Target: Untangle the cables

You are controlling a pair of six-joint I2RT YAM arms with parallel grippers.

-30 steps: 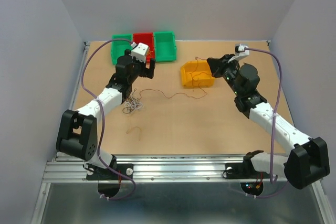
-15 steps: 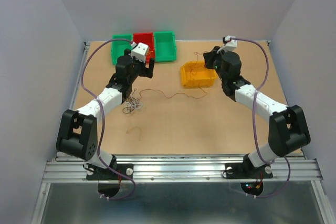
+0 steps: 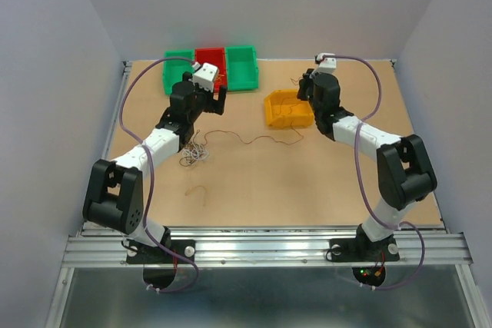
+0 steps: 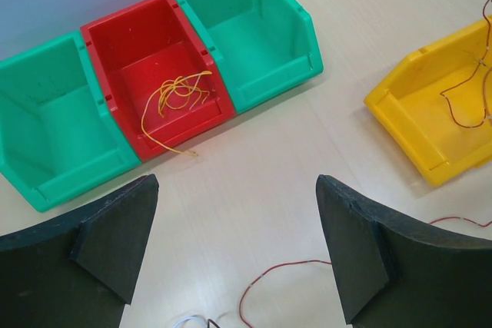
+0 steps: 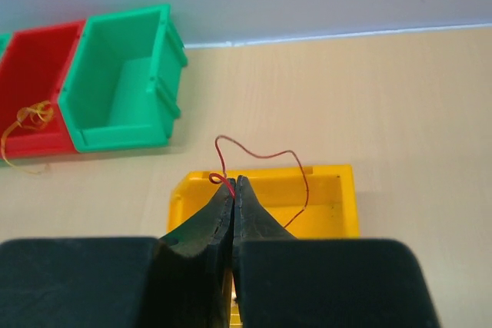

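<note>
Swung inward, right end effector (image 5: 233,182) hangs above yellow plastic bin (image 5: 330,209).
Clamped on thin red wire (image 5: 265,156) arching ahead; left end effector (image 4: 236,190) fingers apart.

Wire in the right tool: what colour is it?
Red wire, shut in the right tool over the yellow bin; right wrist view shows it best.

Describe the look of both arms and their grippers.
The left arm and right arm have white links between bulky black joints, each trailed by a thin purple cable. A small white camera box sits at each wrist. The fingers are matte black wedges.
</note>
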